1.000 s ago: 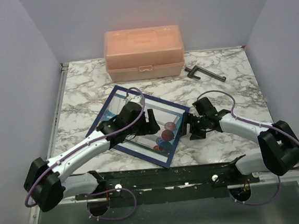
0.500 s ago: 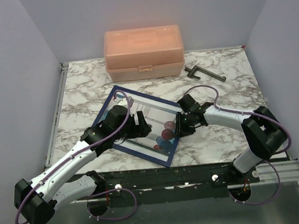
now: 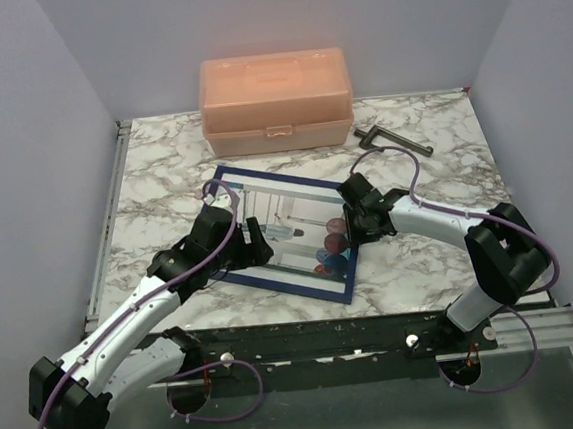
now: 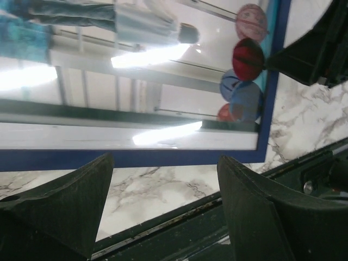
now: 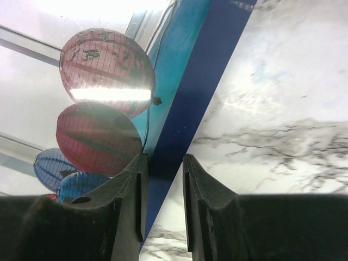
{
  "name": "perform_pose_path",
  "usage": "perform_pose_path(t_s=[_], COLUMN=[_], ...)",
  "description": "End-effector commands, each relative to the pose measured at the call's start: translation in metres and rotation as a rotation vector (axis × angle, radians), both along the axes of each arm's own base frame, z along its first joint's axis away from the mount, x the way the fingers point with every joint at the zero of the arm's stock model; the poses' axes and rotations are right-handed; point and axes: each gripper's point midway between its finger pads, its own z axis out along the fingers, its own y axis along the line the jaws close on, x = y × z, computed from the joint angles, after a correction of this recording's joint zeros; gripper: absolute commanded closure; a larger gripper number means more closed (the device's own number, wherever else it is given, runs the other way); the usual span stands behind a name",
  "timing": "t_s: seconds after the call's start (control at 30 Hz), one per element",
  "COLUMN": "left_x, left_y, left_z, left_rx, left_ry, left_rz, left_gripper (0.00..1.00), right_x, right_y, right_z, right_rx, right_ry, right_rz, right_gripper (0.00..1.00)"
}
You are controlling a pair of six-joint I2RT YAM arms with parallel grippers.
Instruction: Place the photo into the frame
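Observation:
The frame [image 3: 283,175] lies flat on the marble table with its navy front up. The photo [image 3: 289,219] shows inside it, with white columns, teal and red and blue balloons. My right gripper [image 3: 352,231] is at the frame's right rail. In the right wrist view that gripper [image 5: 163,163] has its jaws close together astride the blue rail of the frame [image 5: 212,70], beside the photo's balloons [image 5: 103,65]. My left gripper [image 3: 253,243] sits at the frame's near-left part. In the left wrist view it [image 4: 163,163] stands open just short of the frame's rail [image 4: 136,157], with nothing between its fingers.
A peach plastic box [image 3: 275,100] stands shut at the back of the table. A dark metal tool [image 3: 393,141] lies at the back right. The table's black front rail [image 3: 297,332] runs just below the frame's near edge.
My right gripper has closed onto the frame's right rail. The frame has turned, and its near corner now lies further right. My left arm has drawn back to the left.

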Motion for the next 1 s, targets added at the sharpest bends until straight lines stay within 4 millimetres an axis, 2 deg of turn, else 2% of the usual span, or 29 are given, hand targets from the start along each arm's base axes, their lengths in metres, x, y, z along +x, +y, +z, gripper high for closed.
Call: perform_pose_path(t_s=[0.0, 0.13, 0.3, 0.43, 0.53, 0.63, 0.8, 0.97], left_x=[0.005, 0.012, 0.019, 0.026, 0.029, 0.03, 0.04, 0.055], left_y=[0.035, 0.069, 0.108, 0.132, 0.15, 0.166, 0.176, 0.173], left_z=[-0.018, -0.038, -0.063, -0.075, -0.081, -0.087, -0.097, -0.1], left_rx=[0.057, 0.117, 0.182, 0.236, 0.309, 0.382, 0.41, 0.408], left_ry=[0.037, 0.115, 0.214, 0.252, 0.275, 0.306, 0.335, 0.352], left_rz=[0.115, 0.263, 0.435, 0.532, 0.577, 0.619, 0.639, 0.599], left_gripper=[0.21, 0.19, 0.19, 0.18, 0.18, 0.18, 0.18, 0.19], right_x=[0.014, 0.018, 0.01, 0.004, 0.003, 0.0, -0.017, -0.033], right_y=[-0.035, -0.042, -0.04, -0.035, -0.031, -0.025, -0.004, 0.008], right_z=[0.01, 0.013, 0.004, -0.003, 0.0, 0.006, 0.005, -0.004], right_rx=[-0.206, -0.241, -0.173, -0.1, -0.02, 0.063, 0.224, 0.319], right_ry=[-0.08, -0.101, -0.022, 0.034, 0.047, 0.05, 0.113, 0.166], right_rz=[0.037, 0.012, -0.039, -0.052, -0.067, -0.08, -0.074, -0.073], right_gripper=[0.99, 0.98, 0.72, 0.54, 0.43, 0.38, 0.37, 0.36])
